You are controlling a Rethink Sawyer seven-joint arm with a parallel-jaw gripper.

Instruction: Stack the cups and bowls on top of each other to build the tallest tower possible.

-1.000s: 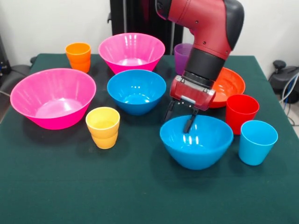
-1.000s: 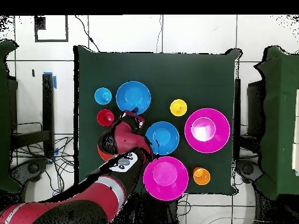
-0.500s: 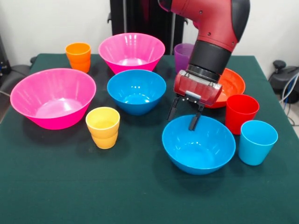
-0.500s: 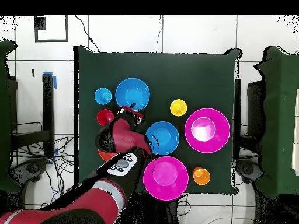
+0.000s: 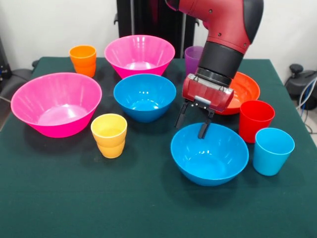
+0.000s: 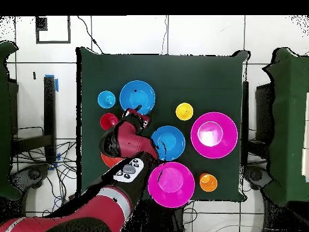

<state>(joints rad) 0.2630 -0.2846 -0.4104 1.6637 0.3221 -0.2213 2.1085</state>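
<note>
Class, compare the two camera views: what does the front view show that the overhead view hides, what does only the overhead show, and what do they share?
Only the front view shows the purple cup and the claw open astride a blue bowl's rim. Only the overhead view shows the whole table outline and the floor around it. Both show the yellow cup, the red cup and two pink bowls.

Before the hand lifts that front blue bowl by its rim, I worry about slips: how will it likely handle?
The blue bowl looks glossy, so the rim may slip in the hand, whose fingers straddle its far rim. It seems thin plastic, probably light and stiff. Held at one edge, it would likely tilt; pushed, its small base probably slides on the table.
</note>
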